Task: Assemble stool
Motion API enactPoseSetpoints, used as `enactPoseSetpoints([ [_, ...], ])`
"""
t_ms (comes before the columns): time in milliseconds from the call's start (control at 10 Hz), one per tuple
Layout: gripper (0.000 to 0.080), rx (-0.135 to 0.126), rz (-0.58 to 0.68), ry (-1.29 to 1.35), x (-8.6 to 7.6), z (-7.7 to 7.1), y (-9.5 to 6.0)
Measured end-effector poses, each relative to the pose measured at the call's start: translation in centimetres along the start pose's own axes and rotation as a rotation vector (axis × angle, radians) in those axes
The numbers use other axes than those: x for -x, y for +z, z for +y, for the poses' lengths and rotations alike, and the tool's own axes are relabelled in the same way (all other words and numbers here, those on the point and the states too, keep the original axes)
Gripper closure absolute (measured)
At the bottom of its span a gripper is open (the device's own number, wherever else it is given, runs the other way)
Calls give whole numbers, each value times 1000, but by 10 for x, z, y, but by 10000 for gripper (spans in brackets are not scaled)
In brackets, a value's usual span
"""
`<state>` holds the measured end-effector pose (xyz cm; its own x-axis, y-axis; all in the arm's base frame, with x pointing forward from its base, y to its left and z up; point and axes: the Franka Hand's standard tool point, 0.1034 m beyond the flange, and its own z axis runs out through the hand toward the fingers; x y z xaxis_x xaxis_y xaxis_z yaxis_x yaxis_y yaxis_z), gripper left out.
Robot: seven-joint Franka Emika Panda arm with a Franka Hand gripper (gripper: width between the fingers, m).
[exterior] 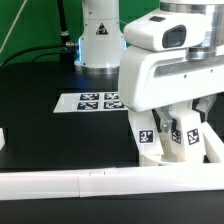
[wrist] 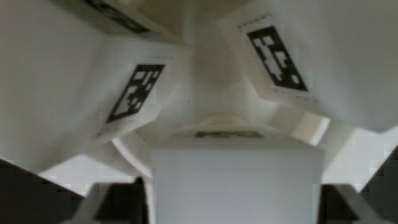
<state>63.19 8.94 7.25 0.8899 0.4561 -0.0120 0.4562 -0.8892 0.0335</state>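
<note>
Low at the exterior view's right, my gripper (exterior: 169,132) hangs over a cluster of white stool parts (exterior: 150,140) that bear black-and-white tags. In the wrist view a plain white blocky stool leg (wrist: 231,170) stands between my dark fingers (wrist: 103,196), and both jaws are closing toward its sides. My gripper (wrist: 231,205) is closing on this leg. Beyond the leg, two more white tagged faces (wrist: 139,95) slant away on either side. The round seat cannot be made out; the gripper body hides much of the cluster.
The marker board (exterior: 98,101) lies flat on the black table in the middle. A long white rail (exterior: 60,183) runs along the near edge, and another stool leg (exterior: 205,155) rises at the exterior view's right. The robot's base (exterior: 100,35) stands behind.
</note>
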Motion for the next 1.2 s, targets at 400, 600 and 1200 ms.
enactPoseSetpoints([
  [400, 463, -2, 0, 288, 0, 0, 0],
  [600, 463, -2, 14, 494, -3, 2, 2],
  [1200, 462, -126, 42, 1221, -7, 2, 3],
])
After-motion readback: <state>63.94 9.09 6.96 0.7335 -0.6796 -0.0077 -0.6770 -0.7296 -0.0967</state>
